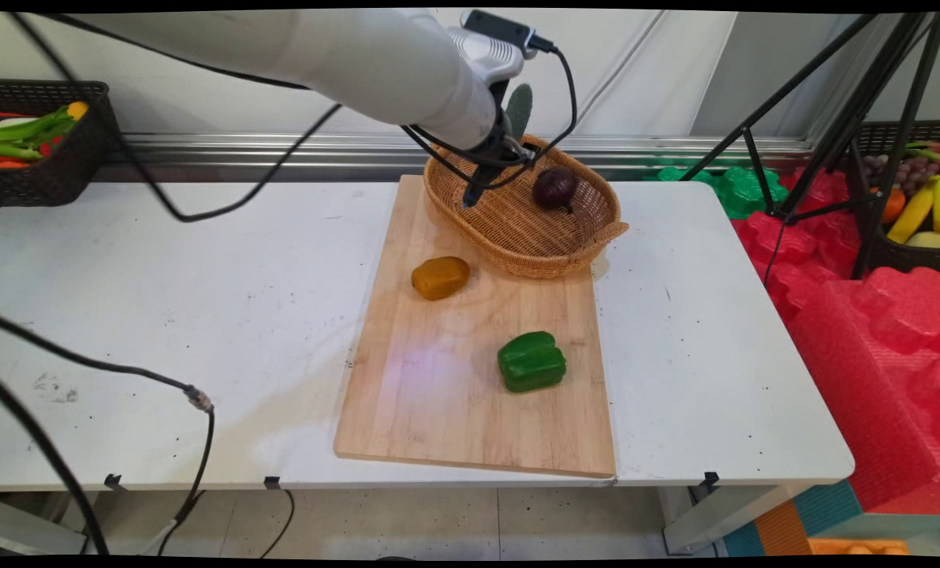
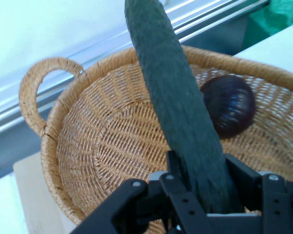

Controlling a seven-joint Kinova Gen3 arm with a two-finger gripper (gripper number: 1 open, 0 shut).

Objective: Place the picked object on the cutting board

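Above the wicker basket (image 2: 88, 131), the arm tilts down, its fingers (image 2: 244, 178) pinching a dark cucumber (image 2: 176, 97).

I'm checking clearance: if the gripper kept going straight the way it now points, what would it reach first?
Probably the woven floor of the tan wicker basket. The black gripper, shut on the long dark green cucumber, aims into it. The dark purple round onion lies off to one side, though depth is unclear.
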